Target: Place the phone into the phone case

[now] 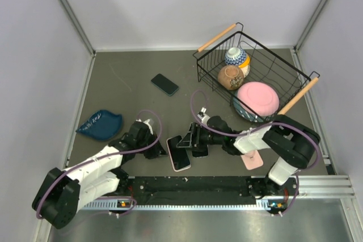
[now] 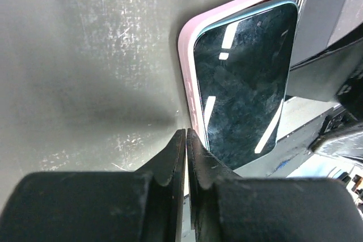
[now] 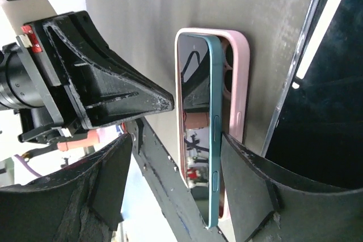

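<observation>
L hand [image 2: 186, 134]: we log it shut, empty, tips just beside phone case [image 2: 187, 43] rim. R hand [image 3: 177, 139]: part open, straddling phone [image 2: 244, 83]. Phone sits tilted in case, long axis pointing away from L tips.

Phone [image 2: 244, 83] near corner hidden behind left fingers [image 2: 170, 165] — pink case [image 3: 238, 83] lower end partly behind right fingers [image 3: 255, 196].

This is a robot test cell in a lab: plain white panels [image 1: 170, 4] wall in a grey table [image 1: 130, 66] on three sides, with metal framing up the corners. The left arm [image 1: 96, 165] and right arm [image 1: 283, 140] are bolted to a slotted aluminium rail [image 1: 323, 185] along the near edge. Around them sits a staged mix of props: a wire basket [image 1: 272, 63] of bowls [image 1: 258, 97] and a blue dish [image 1: 100, 124].
</observation>
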`<action>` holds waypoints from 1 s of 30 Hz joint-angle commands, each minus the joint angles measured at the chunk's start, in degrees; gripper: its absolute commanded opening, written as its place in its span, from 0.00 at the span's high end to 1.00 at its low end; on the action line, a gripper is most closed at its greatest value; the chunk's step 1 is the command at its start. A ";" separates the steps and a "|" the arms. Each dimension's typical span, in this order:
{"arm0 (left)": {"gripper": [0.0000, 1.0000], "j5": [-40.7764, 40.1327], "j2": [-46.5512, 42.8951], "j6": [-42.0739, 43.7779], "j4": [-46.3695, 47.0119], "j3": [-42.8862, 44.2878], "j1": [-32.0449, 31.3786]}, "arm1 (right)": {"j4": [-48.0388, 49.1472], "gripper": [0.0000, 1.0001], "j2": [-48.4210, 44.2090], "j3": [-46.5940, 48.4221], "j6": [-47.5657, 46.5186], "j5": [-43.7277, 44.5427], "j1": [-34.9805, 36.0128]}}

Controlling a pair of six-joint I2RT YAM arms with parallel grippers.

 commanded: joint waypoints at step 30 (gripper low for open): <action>0.67 -2.38 6.08 0.43 2.21 2.98 0.13 | -23.01 0.34 -1.93 11.67 -10.42 8.98 6.22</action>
